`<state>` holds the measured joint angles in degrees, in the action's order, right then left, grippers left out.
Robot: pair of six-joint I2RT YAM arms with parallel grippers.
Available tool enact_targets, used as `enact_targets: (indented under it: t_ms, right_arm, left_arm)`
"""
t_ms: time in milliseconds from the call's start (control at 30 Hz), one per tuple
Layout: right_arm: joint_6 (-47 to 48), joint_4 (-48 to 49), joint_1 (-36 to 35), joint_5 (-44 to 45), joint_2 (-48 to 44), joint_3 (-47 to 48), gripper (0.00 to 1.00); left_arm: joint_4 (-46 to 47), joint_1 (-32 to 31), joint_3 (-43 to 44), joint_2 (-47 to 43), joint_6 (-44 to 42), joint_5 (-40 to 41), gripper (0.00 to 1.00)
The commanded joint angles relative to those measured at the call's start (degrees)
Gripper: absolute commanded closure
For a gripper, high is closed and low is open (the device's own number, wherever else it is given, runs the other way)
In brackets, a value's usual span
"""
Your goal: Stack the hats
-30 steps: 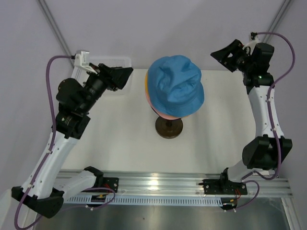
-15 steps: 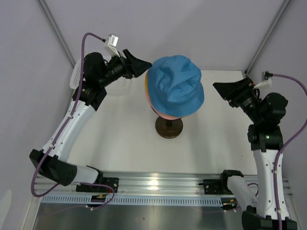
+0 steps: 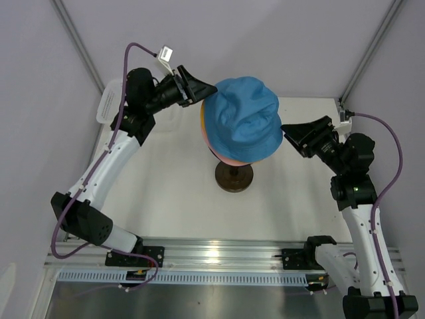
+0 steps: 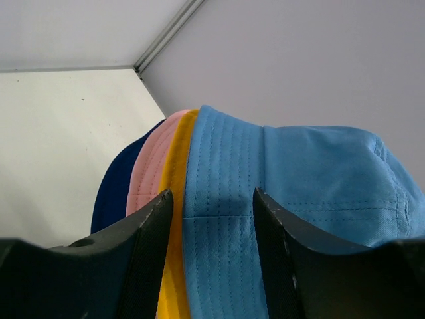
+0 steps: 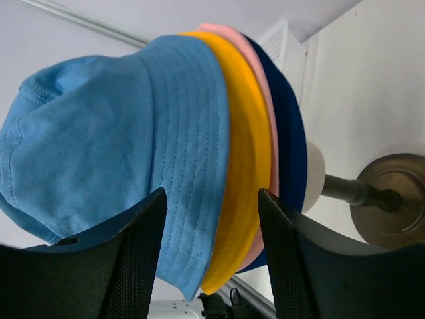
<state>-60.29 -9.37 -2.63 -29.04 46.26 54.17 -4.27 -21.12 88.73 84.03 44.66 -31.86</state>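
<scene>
All four hats sit nested on the mannequin head (image 5: 313,174) above the worktop (image 3: 166,193): dark blue hat (image 5: 292,133) innermost, then pink hat (image 5: 265,93), yellow-orange hat (image 5: 246,133), and light blue hat (image 5: 119,133) outermost. The left pincer (image 4: 211,219) and right pincer (image 5: 211,219) flank the brims, each with fingers apart and holding nothing; contact with the fabric cannot be confirmed. Judged the closing step: any further move calls for light seating of the brims, or withdrawal without snagging them.
</scene>
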Motion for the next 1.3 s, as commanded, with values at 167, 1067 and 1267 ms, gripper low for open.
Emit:
enact_targets:
  t_ms: [167,1067,1267]
  right_arm:
    - [-1.32,5.32,-3.6,1.18,1.81,0.76,0.44]
    - [9.14,1.63,-3.96,4.35,12.36,9.72,1.0]
    - [10.54,2.34,-4.75,4.07,15.44,8.93,1.0]
  left_arm:
    - [3.31,0.29,2.07,0.17,3.15,-2.86,0.59]
    - [-0.56,-1.38,-13.13,-10.81,-1.33,13.65,0.99]
    - [-2.05,-1.38,-17.97,-13.72,-2.74,17.26,0.99]
